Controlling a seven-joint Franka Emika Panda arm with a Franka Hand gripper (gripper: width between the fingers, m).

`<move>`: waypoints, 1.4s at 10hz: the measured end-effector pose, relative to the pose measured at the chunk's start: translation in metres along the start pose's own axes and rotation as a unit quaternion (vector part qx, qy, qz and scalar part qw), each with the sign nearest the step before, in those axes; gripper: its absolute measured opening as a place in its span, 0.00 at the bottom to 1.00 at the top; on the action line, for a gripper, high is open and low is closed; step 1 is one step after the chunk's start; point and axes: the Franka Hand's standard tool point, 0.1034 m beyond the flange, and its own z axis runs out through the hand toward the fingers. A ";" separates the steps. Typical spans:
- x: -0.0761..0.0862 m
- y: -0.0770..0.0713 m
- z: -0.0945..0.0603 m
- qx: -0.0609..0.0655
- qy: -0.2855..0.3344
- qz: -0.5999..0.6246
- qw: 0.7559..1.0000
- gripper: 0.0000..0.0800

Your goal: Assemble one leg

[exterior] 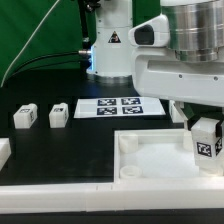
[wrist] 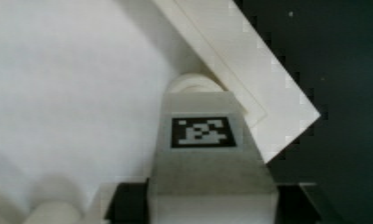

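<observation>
The fingers (wrist: 130, 208) clamp the leg (exterior: 207, 140) over the square panel's (exterior: 140, 165) corner at the exterior view's right. Any tilt could snag it on the raised rim (wrist: 236, 50) and twist it loose.

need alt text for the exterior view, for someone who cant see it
A white robot arm's claw grips a small tagged white leg at a corner of a large white raised-rim panel, on the exterior view's right. On the black table behind lie three loose legs and the marker board.
</observation>
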 end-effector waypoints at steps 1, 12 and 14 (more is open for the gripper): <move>-0.001 0.000 0.000 -0.002 0.000 0.079 0.997 0.37; -0.007 -0.003 0.002 0.002 -0.014 0.471 0.882 0.56; -0.008 -0.004 0.003 0.001 -0.014 0.460 0.888 0.72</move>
